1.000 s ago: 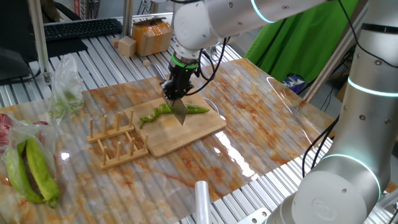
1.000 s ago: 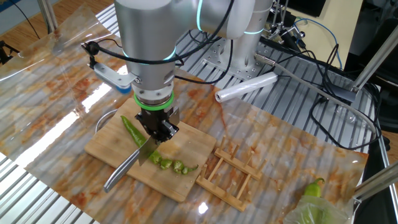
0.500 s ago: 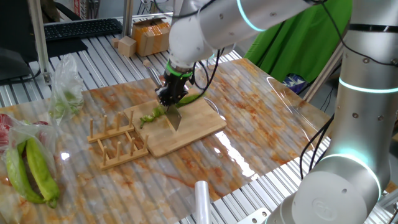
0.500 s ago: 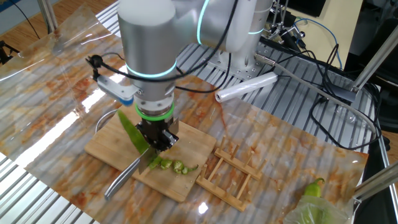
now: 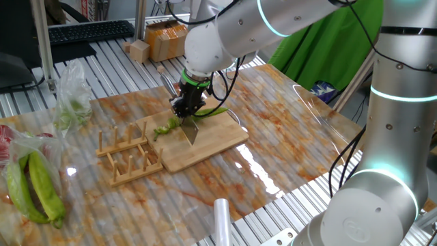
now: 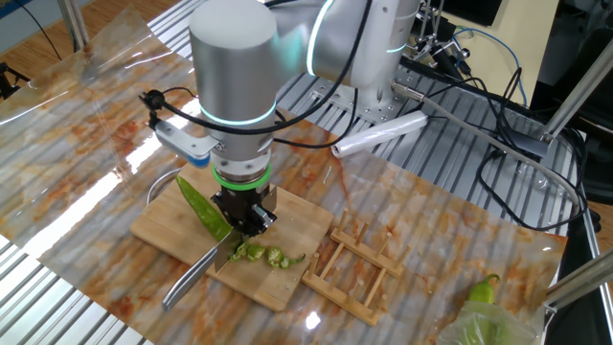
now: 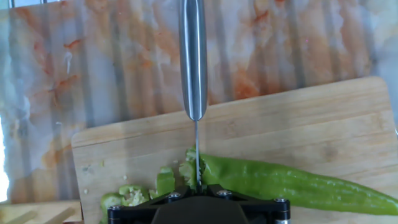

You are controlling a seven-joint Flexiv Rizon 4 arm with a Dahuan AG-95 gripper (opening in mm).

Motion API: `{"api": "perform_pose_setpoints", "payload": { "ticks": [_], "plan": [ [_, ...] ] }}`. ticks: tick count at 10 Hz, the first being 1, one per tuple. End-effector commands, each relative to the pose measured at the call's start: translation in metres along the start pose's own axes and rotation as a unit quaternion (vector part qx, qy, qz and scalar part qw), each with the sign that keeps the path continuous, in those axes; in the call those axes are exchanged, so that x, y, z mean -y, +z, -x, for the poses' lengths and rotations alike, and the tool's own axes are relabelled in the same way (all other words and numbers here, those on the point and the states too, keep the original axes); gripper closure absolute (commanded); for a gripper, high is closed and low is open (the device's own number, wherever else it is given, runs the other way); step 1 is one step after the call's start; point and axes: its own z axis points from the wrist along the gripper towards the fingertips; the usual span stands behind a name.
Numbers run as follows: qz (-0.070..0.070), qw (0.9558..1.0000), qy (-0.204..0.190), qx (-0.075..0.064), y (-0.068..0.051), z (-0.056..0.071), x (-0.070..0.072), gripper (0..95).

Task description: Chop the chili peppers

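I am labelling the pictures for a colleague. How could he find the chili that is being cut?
Find the wooden cutting board on the marble-patterned table. A long green chili lies on it under the knife. Unlike the small cut slices beside it, it is uncut and pointed.

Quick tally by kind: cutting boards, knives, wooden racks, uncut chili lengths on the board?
Cutting board: 1
Knife: 1
Wooden rack: 1
Uncut chili length: 1
Total: 4
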Motion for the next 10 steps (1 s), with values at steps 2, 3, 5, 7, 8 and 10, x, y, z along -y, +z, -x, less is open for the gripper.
{"api": "perform_pose_setpoints", "payload": {
  "ticks": [2, 3, 5, 7, 8, 10],
  "plan": [
    [-0.002, 1.0, 0.0, 0.003, 0.009, -0.01, -0.002, 95.0],
    [-0.002, 1.0, -0.001, 0.003, 0.01, -0.011, -0.002, 95.0],
    [0.001, 1.0, 0.001, 0.009, 0.014, -0.009, -0.003, 95.0],
    [-0.002, 0.9999, -0.003, 0.01, 0.017, 0.002, -0.004, 95.0],
    [0.0, 0.9999, -0.004, 0.011, 0.014, 0.006, -0.004, 95.0],
    [0.005, 0.9999, 0.002, 0.01, 0.014, 0.002, -0.006, 95.0]
  ]
}}
